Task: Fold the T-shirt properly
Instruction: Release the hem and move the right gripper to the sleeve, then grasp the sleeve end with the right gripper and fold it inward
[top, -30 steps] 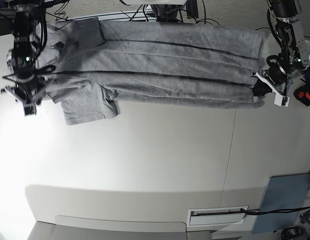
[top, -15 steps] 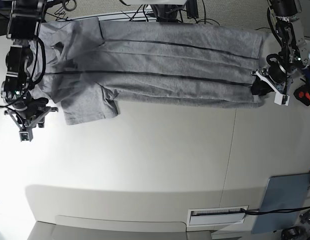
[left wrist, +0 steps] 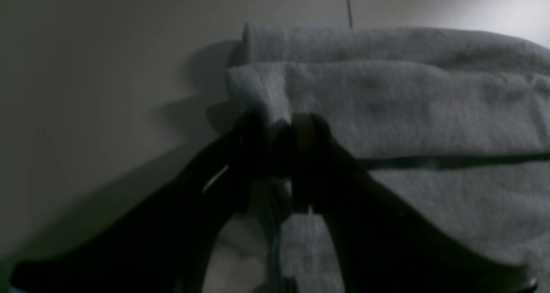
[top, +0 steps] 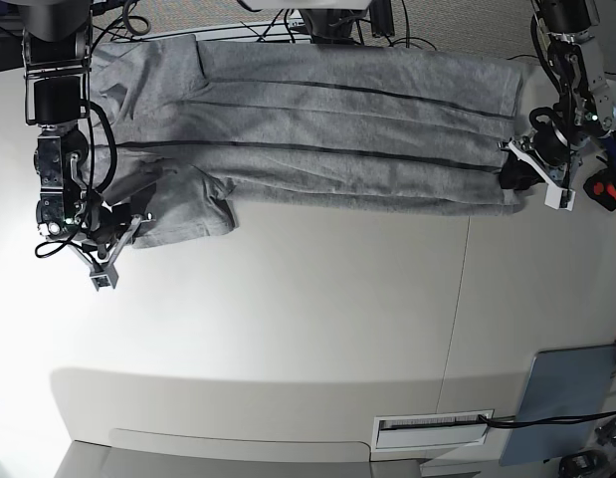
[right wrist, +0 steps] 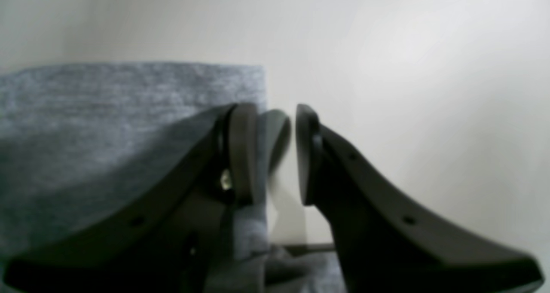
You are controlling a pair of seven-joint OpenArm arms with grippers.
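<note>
The right gripper (top: 116, 234) has dropped to the shirt's (top: 317, 139) lower sleeve, jaws partly apart, empty. The left gripper (left wrist: 275, 129) stays at the hem corner, fabric between its jaws. The shirt lies across the table's (top: 317, 329) far edge, long axis sideways, hem toward the left gripper.

You get a bright, fairly sharp base view, with glare washing the table (top: 288, 299) at its left and a soft shadow band along the bottom; straight edges bow near the frame borders. Your left wrist view is dim and murky, its gripper a black silhouette. Your right wrist view is brighter but soft, the near fingers (right wrist: 240, 151) blurred.
</note>
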